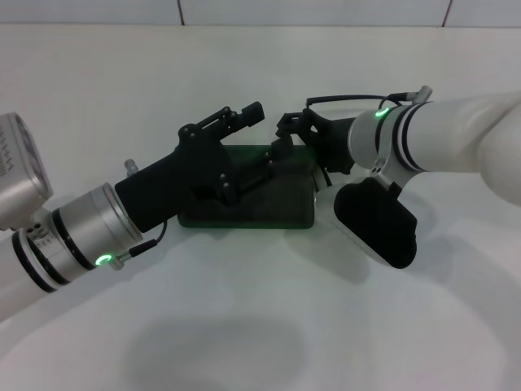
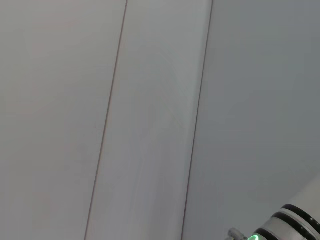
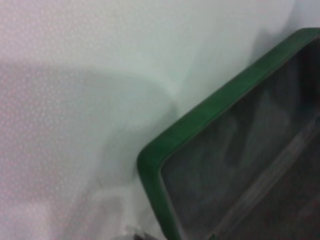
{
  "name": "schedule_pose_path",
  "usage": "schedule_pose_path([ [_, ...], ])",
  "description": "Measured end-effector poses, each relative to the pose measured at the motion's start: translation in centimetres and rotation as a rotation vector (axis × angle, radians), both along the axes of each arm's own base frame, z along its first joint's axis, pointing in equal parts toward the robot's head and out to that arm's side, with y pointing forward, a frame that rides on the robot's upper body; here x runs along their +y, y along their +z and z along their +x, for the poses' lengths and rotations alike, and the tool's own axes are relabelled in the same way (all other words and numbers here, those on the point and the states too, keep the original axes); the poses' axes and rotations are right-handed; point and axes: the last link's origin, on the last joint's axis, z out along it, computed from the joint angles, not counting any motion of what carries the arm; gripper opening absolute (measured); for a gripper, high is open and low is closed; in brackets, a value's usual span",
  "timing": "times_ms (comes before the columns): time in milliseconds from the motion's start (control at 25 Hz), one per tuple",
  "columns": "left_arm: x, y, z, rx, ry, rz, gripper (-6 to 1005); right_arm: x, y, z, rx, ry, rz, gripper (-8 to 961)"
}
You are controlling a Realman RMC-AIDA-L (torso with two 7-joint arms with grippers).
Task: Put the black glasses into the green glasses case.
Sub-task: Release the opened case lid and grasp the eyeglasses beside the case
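We see the green glasses case (image 1: 273, 204) lying open at table (image 1: 244, 326) centre. The left gripper (image 1: 244, 151) covers its 9 o'clock end, the right gripper (image 1: 293, 134) its 1 o'clock corner (jaw states indiscernible). Bare room lies toward 6 o'clock. We cannot find the black glasses.

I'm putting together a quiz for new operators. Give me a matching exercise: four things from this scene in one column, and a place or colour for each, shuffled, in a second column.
Things
1. dark green rectangular hard glasses case
2. left pincer
3. right pincer
4. white table

Places or colours
A. comes in from the robot's right, at the case's right end
B. bears the case
C. comes in from the robot's left, over the case
D. dark lining inside a green rim

Pairs: 1-D, 2-C, 3-A, 4-B
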Motion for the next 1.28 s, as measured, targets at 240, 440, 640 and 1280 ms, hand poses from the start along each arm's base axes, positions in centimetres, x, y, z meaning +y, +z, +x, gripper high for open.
schedule_pose_path([
  [240, 0.0, 0.0, 0.0, 0.002, -0.002, 0.002, 650, 0.0, -0.2, -0.1, -0.015, 0.015, -0.004, 648],
  [440, 0.0, 0.0, 0.0, 0.003, -0.004, 0.004, 650, 0.1, -0.2, 0.3, -0.028, 0.008, -0.005, 630],
  [640, 0.0, 0.0, 0.0, 0.003, -0.005, 0.005, 650, 0.2, -0.2, 0.8, -0.034, -0.006, -0.002, 613],
  [1280, 0.1, 0.1, 0.1, 0.000, -0.005, 0.004, 649, 0.0, 0.2, 2.0, -0.025, -0.050, 0.009, 274],
])
